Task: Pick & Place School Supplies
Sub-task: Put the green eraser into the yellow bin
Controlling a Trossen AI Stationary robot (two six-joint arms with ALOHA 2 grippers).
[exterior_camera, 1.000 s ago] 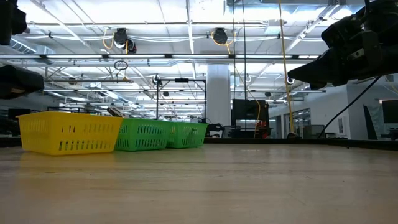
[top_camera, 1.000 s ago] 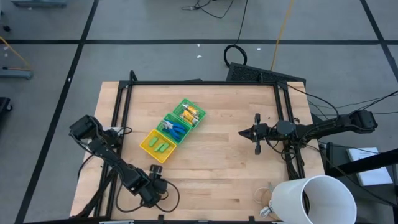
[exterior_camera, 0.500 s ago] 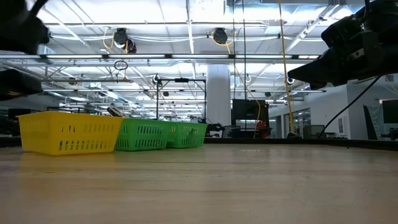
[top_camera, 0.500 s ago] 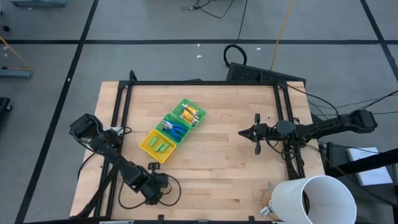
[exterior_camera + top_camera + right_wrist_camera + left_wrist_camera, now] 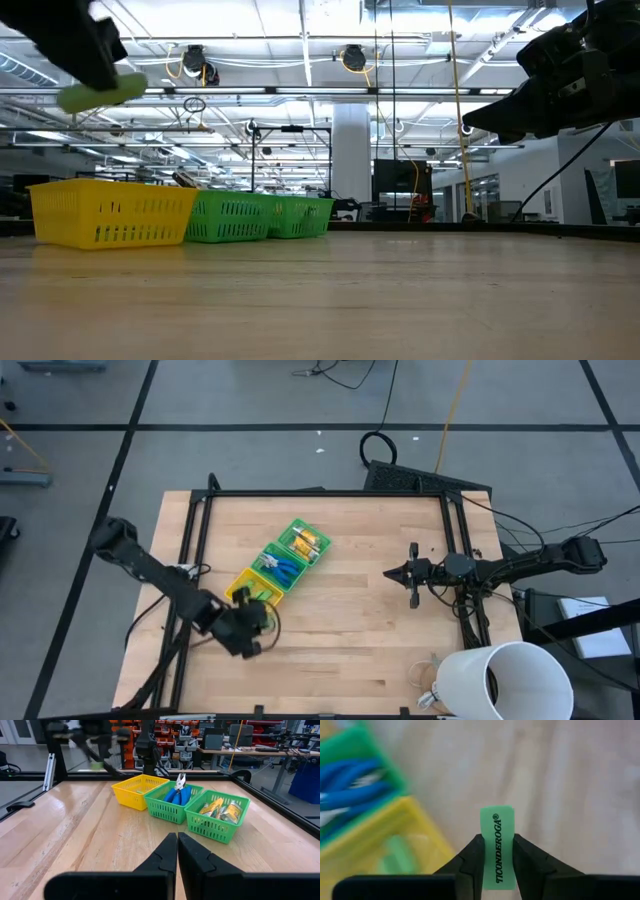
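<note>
Here the left claw (image 5: 250, 628), at the near-left part of the pale wooden bench (image 5: 350, 620), is pinching a short light-green rubber eraser stick printed with black lettering (image 5: 498, 846); the wrist view shows the stick gripped across its narrow sides with a good part of it standing proud of the fingertips (image 5: 472, 857). In the low view the same stick (image 5: 100, 93) rides well above the bench, higher than the basket rims, so it looks clear to travel. Just beside the claw sits the yellow perforated plastic basket (image 5: 240, 586), which the left wrist view suggests already holds more light-green sticks (image 5: 395, 855), though they are blurred. Joined to it is the middle green plastic basket (image 5: 264, 557) with blue-handled cutting tools (image 5: 284, 569), and beyond that a second green basket (image 5: 297, 525) carrying yellow-orange oblong packets (image 5: 309, 544). Whether this stick is bound for the yellow basket or away from it cannot be told. Either way, the step is best done by keeping the pinch firm and steady, carrying the stick level, keeping clear of the basket walls, and lowering it close to its resting surface before letting go, since a short rubber piece is likely to bounce or roll. Far to the right, the right claw (image 5: 390, 573) hangs idle over the bench's right half, its fingers (image 5: 170, 851) pressed together on nothing, and a large white paper cup (image 5: 500, 682) stands at the near-right corner.
</note>
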